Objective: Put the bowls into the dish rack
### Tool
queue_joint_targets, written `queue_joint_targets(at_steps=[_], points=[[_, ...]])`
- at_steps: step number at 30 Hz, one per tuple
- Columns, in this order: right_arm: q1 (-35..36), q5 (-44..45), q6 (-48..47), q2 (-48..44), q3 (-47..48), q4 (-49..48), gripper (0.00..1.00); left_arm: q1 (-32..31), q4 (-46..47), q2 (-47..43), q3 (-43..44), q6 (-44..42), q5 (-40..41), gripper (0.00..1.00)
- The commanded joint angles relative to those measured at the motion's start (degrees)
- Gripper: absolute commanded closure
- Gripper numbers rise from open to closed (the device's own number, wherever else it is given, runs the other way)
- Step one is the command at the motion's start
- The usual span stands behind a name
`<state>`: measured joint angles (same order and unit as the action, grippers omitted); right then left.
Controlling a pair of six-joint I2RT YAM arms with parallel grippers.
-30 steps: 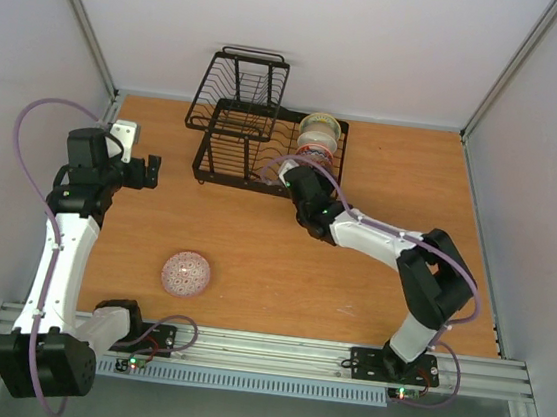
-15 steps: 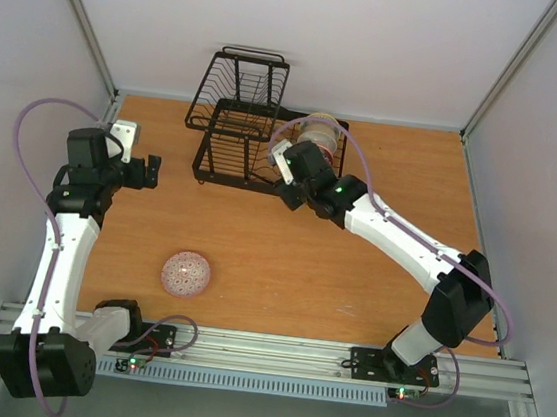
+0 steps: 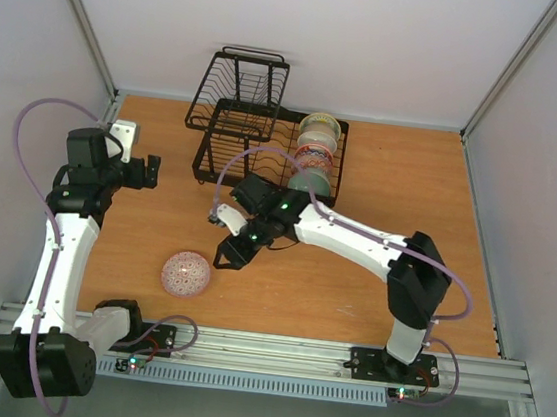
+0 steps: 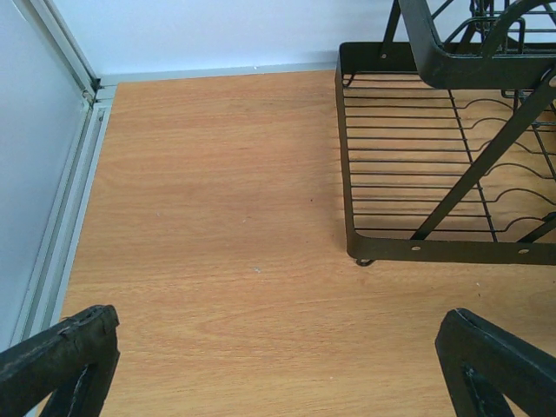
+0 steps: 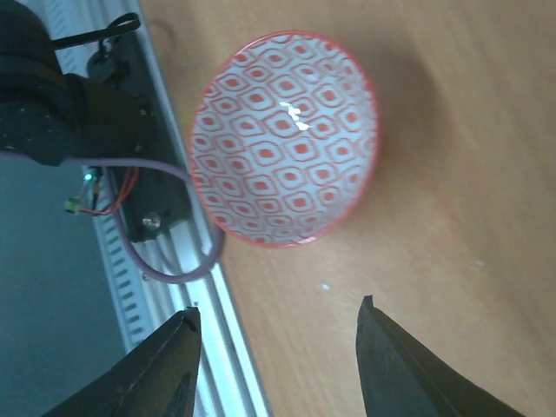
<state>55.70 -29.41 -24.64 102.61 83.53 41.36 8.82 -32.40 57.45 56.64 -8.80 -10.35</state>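
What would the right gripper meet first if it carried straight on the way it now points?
Most likely the pink-red patterned bowl, lying straight ahead of the right gripper in its wrist view, with only bare table between. Exact depth is unclear.

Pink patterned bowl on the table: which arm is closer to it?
Right. The right arm ends just beyond and right of the bowl, jaws apart and facing it; the left arm ends well farther back, on the left.
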Motion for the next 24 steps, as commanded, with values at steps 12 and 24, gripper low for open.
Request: queue_joint_targets(at_steps=[12,24], points=[[3.7,-0.5,6.2,11.3,6.1,-5.6,0.49,0.4,0.8,-0.4,1.5,0.4,-1.0,0.01],[3.7,2.5,6.0,20.6,11.6,-6.4,0.51,0.4,0.7,-0.5,1.5,0.3,-1.0,0.01]])
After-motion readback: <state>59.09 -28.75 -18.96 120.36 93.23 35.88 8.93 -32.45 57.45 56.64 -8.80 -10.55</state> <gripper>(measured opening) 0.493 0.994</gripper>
